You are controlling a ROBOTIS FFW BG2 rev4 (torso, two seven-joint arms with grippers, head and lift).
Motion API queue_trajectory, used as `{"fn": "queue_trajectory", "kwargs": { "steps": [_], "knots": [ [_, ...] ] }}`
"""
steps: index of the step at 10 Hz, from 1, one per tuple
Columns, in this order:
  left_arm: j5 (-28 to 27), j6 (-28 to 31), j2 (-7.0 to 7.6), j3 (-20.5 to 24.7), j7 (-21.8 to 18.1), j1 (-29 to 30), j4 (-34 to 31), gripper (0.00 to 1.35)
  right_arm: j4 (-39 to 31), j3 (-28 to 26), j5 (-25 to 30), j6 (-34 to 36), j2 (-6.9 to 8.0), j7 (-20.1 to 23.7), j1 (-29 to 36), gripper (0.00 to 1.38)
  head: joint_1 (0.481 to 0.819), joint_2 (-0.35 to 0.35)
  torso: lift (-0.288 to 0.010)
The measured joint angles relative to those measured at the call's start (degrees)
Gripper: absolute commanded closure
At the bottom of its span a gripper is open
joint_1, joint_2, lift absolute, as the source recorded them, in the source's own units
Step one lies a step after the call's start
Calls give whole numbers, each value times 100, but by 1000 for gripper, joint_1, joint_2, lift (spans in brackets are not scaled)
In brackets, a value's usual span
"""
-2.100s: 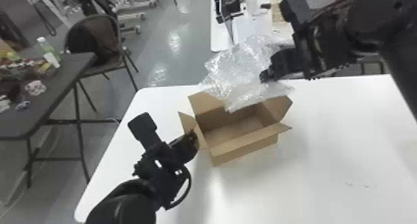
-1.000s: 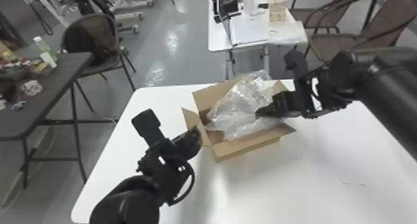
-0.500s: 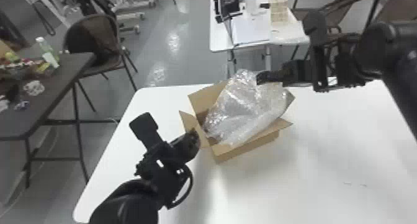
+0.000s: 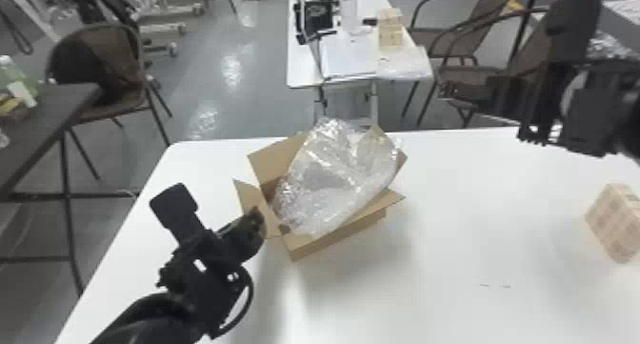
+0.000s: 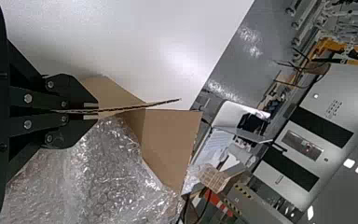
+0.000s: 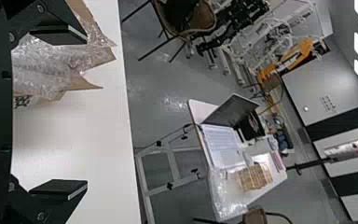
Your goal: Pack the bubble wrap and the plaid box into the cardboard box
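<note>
The open cardboard box (image 4: pixel 344 234) stands near the table's far edge, with the crumpled bubble wrap (image 4: pixel 333 176) in its opening, bulging above the rim. At the box's left side is my left gripper (image 4: pixel 259 219); in the left wrist view this gripper (image 5: pixel 93 111) is shut on a cardboard flap, seen edge-on, beside the bubble wrap (image 5: pixel 107 172). My right gripper (image 4: pixel 443 90) hangs in the air, right of the box and high over the table. In the right wrist view the gripper (image 6: pixel 77 112) is open and empty. The plaid box (image 4: pixel 614 224) lies on the table at the far right.
Behind the work table (image 4: pixel 452 271) stands a smaller white table (image 4: pixel 302 71), bearing a laptop, clear plastic and a plaid block (image 4: pixel 390 26). A dark table (image 4: pixel 43 124) with a chair (image 4: pixel 109 71) is on the left; more chairs stand behind at right.
The bubble wrap came down from above into the box's opening, and my right gripper let it go, then moved off to the right. My left gripper has stayed at the flap. The plaid box came into view.
</note>
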Motion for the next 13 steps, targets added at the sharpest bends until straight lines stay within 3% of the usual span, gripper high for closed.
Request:
{"fn": "queue_trajectory", "kwargs": {
  "steps": [1,2,4,5,8,10,13],
  "knots": [
    [-1,-1,-14,11,-1,9,-12,1222,-368,-63,-522,-219,-261,-415,350,200,674,93,-100],
    [-1,-4,-29,20,-4,18,-21,1222,-657,-177,-763,-304,-401,-592,653,200,682,80,-100],
    [7,-23,-54,21,-7,20,-30,1222,-1256,-360,-539,-596,-475,-625,1458,200,695,54,-100],
    [8,-31,-76,27,-19,20,-30,1222,-1596,-309,90,-1194,-485,-322,2091,200,695,45,-100],
    [8,-80,-116,119,-82,109,-58,1222,-1895,-43,2485,-3952,-452,268,4054,200,695,-5,-100],
    [8,-95,-118,156,-103,149,-82,1222,-1626,-239,3063,-5411,-406,287,4931,200,695,-51,-100],
    [7,-72,-118,170,-116,165,-114,1222,-1477,-509,3487,-5678,-233,-32,5322,200,695,-102,-100]
  ]
}}
